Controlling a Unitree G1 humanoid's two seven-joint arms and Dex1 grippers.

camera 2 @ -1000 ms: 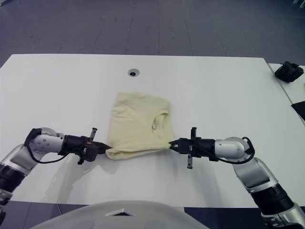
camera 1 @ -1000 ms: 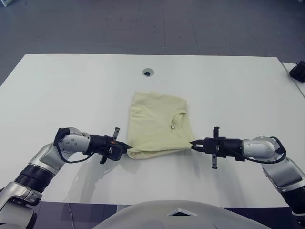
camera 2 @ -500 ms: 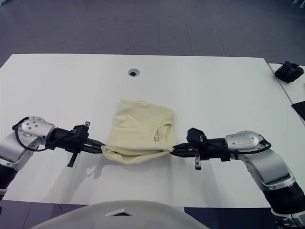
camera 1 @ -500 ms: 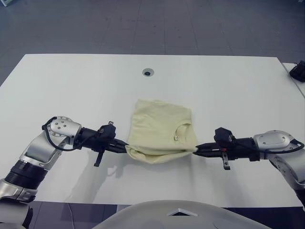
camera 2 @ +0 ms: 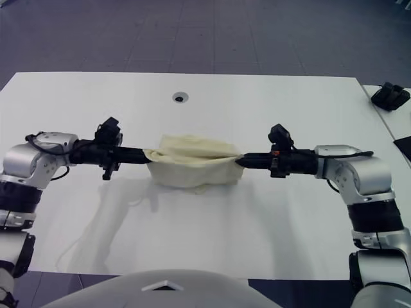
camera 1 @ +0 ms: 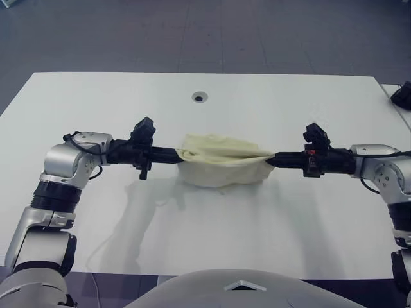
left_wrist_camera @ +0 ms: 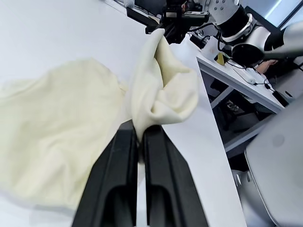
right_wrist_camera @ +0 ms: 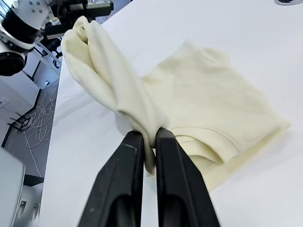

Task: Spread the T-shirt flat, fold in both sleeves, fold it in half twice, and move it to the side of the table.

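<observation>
Black-fingered, at the far left: left gripper [camera 1: 174,154], held well above the white table [camera 1: 96,109], fingers [left_wrist_camera: 118,156] pressed almost together with a bunched corner of the T-shirt [camera 1: 221,165] nipped between them.

Running rightward from that pinch, a raised edge of pale yellow cloth, drawn fairly taut between the two arms and lifted clear of the tabletop. Beneath it, the rest of the garment lying slack on the table near the middle, on the robot's side of the round cable port [camera 1: 200,97].

At the right end of the lifted edge, right gripper [camera 1: 270,160], likewise clamped down narrow on a fold of fabric, level with its partner. Farther right, off the table's corner, a small dark object [camera 1: 401,95] on a neighbouring surface, well apart from the work.

Judged as mid-fold. No sleeve sticking out and the cloth already a compact block, so spreading and sleeve folds probably done. Hard to say whether this is the first or the second halving; by the small footprint, more likely the second.

Left to do, on that reading: carry the held edge over onto the opposite edge, lay it down square, let go, then shift the bundle to the side of the table.
</observation>
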